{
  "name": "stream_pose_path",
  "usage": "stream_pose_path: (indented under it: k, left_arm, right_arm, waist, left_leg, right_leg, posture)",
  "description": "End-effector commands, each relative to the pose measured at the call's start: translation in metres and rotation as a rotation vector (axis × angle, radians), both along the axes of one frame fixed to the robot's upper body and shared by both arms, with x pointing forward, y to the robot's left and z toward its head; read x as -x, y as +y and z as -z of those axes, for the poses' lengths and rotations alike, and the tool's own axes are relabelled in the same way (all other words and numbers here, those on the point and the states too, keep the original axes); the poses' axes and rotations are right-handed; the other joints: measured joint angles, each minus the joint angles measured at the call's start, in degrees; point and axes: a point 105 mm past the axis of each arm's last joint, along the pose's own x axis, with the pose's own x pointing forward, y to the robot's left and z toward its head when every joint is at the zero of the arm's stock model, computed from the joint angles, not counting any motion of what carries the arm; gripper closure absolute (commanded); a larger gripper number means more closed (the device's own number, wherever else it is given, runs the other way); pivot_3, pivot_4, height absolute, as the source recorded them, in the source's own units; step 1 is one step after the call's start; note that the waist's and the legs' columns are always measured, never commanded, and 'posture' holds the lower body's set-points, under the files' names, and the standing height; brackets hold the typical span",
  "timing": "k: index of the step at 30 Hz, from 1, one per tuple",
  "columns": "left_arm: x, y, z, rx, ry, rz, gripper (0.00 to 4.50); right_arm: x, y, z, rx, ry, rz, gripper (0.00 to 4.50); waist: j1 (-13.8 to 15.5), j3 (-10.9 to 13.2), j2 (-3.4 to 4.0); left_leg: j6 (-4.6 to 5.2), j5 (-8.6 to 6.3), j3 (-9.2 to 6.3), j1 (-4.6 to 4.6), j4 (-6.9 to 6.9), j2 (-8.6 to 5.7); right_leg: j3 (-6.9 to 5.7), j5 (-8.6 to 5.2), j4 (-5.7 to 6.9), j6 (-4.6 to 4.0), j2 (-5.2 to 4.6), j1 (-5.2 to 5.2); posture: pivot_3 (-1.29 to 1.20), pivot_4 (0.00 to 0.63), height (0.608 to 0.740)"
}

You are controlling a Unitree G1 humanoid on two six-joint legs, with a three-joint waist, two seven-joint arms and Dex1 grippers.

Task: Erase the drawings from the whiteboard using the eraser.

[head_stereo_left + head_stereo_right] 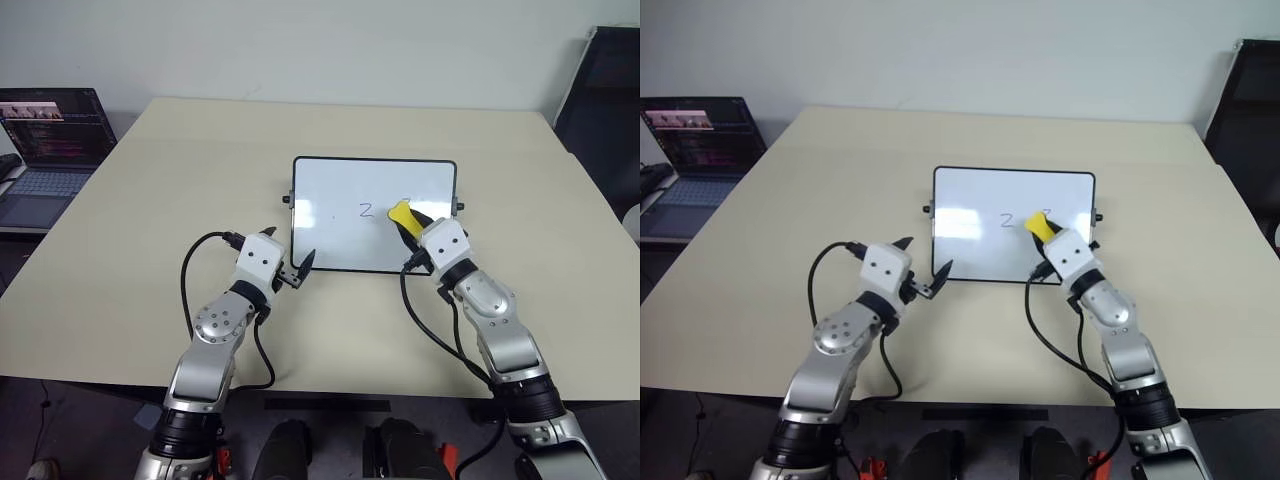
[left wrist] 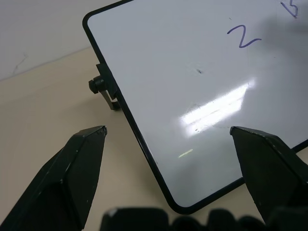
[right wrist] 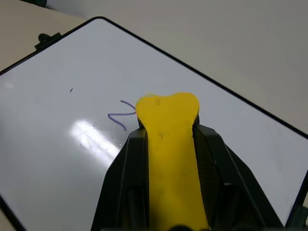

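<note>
Right gripper [image 1: 408, 222] clamped on the eraser [image 1: 400, 212] — yellow block sticking out past the fingertips, over the right half of the whiteboard [image 1: 335, 200]. Z mark [image 1: 366, 209] just beside the eraser tip, toward the robot's left; B mark [image 2: 290, 8] close by the block. No X to be made out. Left gripper [image 1: 303, 268] empty, jaws apart, at the board's near-left corner. Right arm nearer the marks — likely a short leftward wipe next.

The flat beige matte surface [image 1: 150, 220] carries one item: a rectangular glossy white whiteboard with thin black frame [image 1: 340, 200], propped up just ahead of the left gripper [image 1: 296, 268] and in front of the right gripper [image 1: 408, 222].
</note>
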Motion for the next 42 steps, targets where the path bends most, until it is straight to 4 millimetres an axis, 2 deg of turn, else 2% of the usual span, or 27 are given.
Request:
stream_pose_path:
  k: [1,5,14,20,25,34,42]
  left_arm:
    - [0.0,-0.002,-0.011,0.009,-0.049,0.009,0.0]
    - [0.0,-0.007,-0.01,0.024,-0.042,0.04,0.0]
    - [0.009,-0.035,-0.016,0.103,-0.034,0.201,0.0]
    - [0.012,-0.038,-0.015,0.116,-0.022,0.227,0.0]
    - [0.015,-0.044,-0.016,0.109,-0.025,0.265,0.0]
    - [0.016,-0.044,-0.017,0.103,-0.027,0.262,0.0]
    - [0.014,-0.043,-0.018,0.098,-0.034,0.251,0.0]
  right_arm:
    - [-0.006,0.01,-0.016,0.003,-0.045,-0.023,3.53]
    - [-0.014,0.021,-0.022,0.014,-0.057,-0.052,3.53]
    - [-0.033,0.043,-0.042,0.034,-0.106,-0.11,3.53]
    - [-0.042,0.053,-0.049,0.055,-0.127,-0.127,3.53]
    - [-0.047,0.06,-0.049,0.088,-0.126,-0.141,3.53]
    - [-0.062,0.048,-0.042,0.158,-0.087,-0.06,3.53]
    - [-0.062,0.052,-0.019,0.226,0.01,-0.054,3.53]
  waist:
    - [0.0,0.0,0.0]
    - [0.0,0.0,0.0]
    - [-0.1,0.0,0.0]
    - [-0.1,0.0,0.0]
    - [-0.1,0.0,0.0]
    - [-0.1,0.0,0.01]
    - [-0.1,0.0,0.01]
  left_leg:
    - [0.0,0.0,0.0,0.0,0.0,0.0]
    - [0.0,0.0,-0.01,0.0,0.0,0.0]
    - [0.0,0.0,-0.01,0.0,0.0,0.0]
    - [0.0,0.0,-0.01,0.0,0.0,0.0]
    - [0.0,0.0,-0.01,0.0,0.0,0.0]
    - [0.0,0.0,0.0,0.0,0.0,0.0]
    - [0.0,0.0,0.0,0.0,0.0,0.01]
  right_leg:
    - [-0.01,0.0,0.0,0.0,0.0,0.0]
    - [-0.01,0.0,0.01,-0.01,0.0,0.0]
    - [-0.01,0.01,0.01,-0.01,-0.01,0.0]
    - [-0.01,0.01,0.02,-0.02,-0.01,-0.01]
    - [-0.01,0.01,0.02,-0.02,-0.01,-0.01]
    - [-0.01,0.01,0.03,-0.02,-0.02,-0.01]
    - [0.0,0.01,0.03,-0.02,-0.02,-0.01]
  posture:
    - [0.0,0.15,0.74]
    - [0.0,0.15,0.74]
    - [0.0,0.15,0.74]
    - [0.0,0.15,0.74]
    - [0.0,0.15,0.74]
    - [0.0,0.15,0.74]
    - [0.0,0.15,0.74]
